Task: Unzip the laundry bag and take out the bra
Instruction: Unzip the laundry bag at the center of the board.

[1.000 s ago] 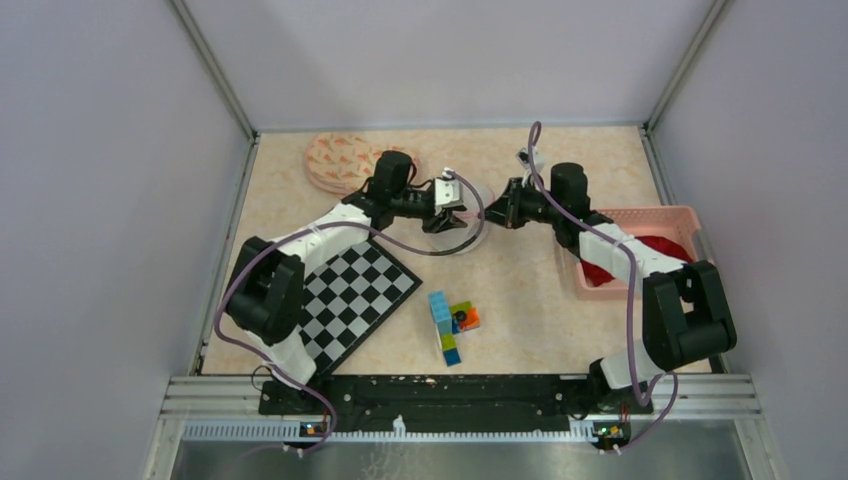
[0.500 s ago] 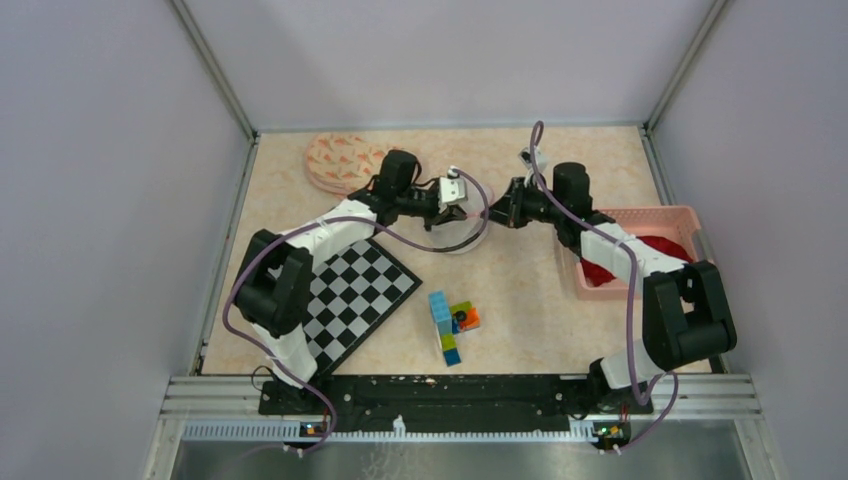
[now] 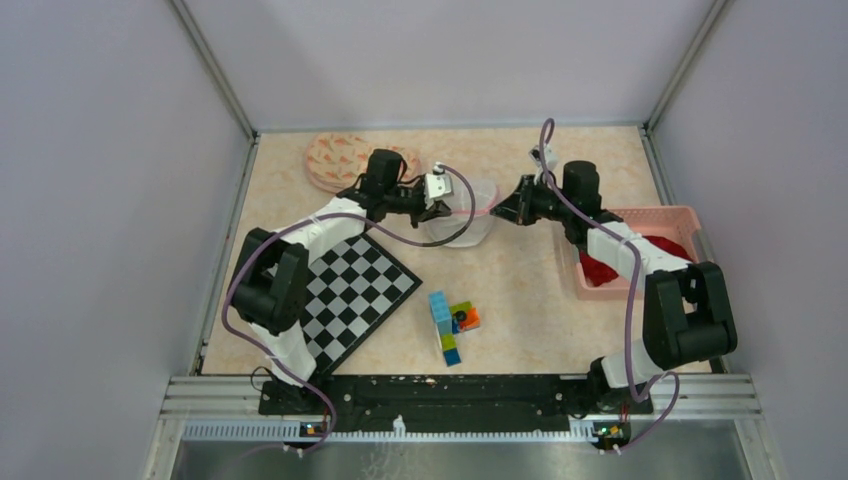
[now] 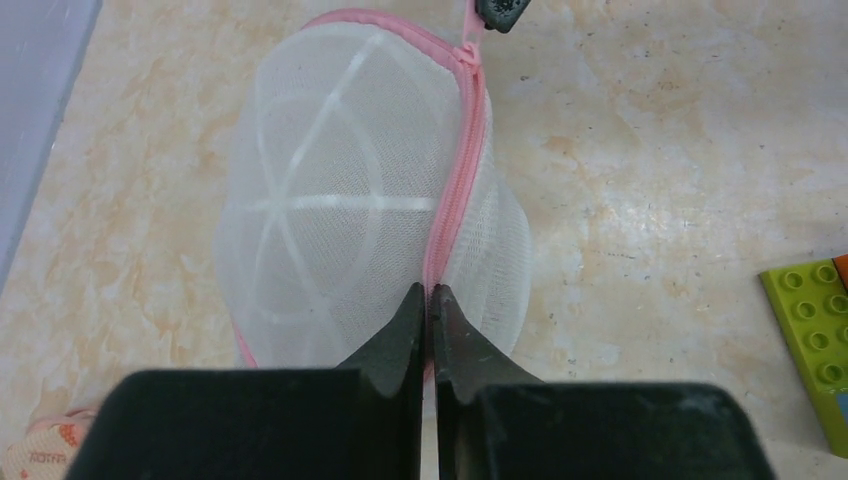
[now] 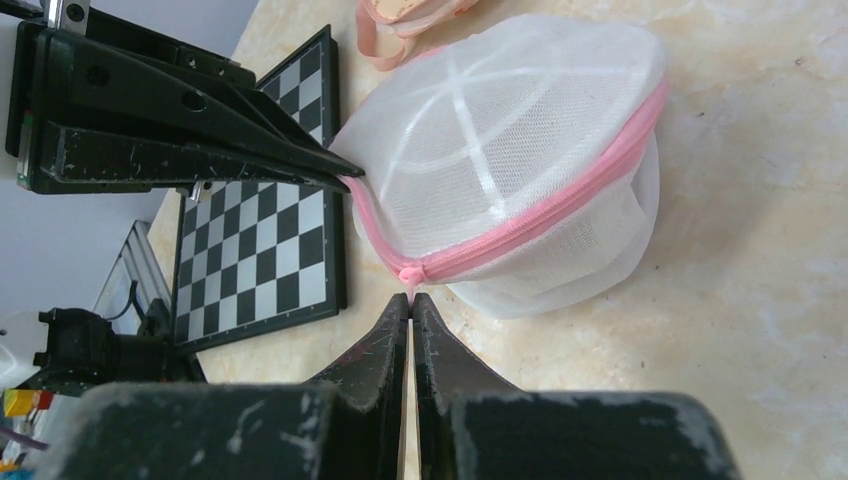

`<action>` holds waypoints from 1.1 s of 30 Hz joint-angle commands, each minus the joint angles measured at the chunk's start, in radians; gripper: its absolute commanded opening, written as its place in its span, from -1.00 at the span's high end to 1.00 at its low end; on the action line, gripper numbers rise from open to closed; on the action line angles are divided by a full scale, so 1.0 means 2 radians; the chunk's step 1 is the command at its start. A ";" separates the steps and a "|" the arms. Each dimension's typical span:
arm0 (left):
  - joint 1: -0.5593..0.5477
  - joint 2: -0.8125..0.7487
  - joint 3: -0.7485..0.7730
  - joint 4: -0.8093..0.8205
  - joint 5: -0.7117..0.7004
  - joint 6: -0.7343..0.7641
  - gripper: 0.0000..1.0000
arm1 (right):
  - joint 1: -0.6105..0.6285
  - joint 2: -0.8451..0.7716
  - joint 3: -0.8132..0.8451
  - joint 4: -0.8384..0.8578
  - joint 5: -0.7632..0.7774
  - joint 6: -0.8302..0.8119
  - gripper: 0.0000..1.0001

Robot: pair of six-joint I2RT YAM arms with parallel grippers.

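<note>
Overhead, a white mesh laundry bag (image 3: 470, 215), dome-shaped with a pink zipper (image 4: 455, 180) running around its middle, sits on the table (image 3: 520, 290) near the middle of the far edge, between the 2 arms. The left gripper (image 4: 428, 298) has its jaws pressed together on the zipper seam at the bag's left end, pinning the fabric. The right gripper (image 5: 410, 303) has its jaws closed on the small pink pull tab (image 5: 409, 272) at the opposite end. The zipper looks shut along all the length that shows, so unzipping seems set up but not yet begun. Only white ribs show through the mesh, so whether the bra is inside cannot be told. By this reading, 3 steps are left: draw the pull tab along the seam, open the bag, and lift the bra out. A chessboard (image 3: 355, 290) and toy blocks (image 3: 452, 322) lie nearer the front edge, well apart from the bag.
</note>
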 commanded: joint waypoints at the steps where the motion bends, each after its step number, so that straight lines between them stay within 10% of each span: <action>1: 0.002 -0.024 -0.001 0.004 0.020 -0.004 0.83 | 0.000 -0.015 0.017 0.020 -0.009 -0.012 1.00; 11: -0.017 -0.057 -0.015 0.060 0.041 -0.036 0.03 | 0.027 -0.024 0.017 0.021 -0.010 -0.013 1.00; 33: -0.045 -0.013 0.008 0.012 -0.005 -0.019 0.31 | 0.039 -0.028 0.021 0.020 -0.010 -0.018 1.00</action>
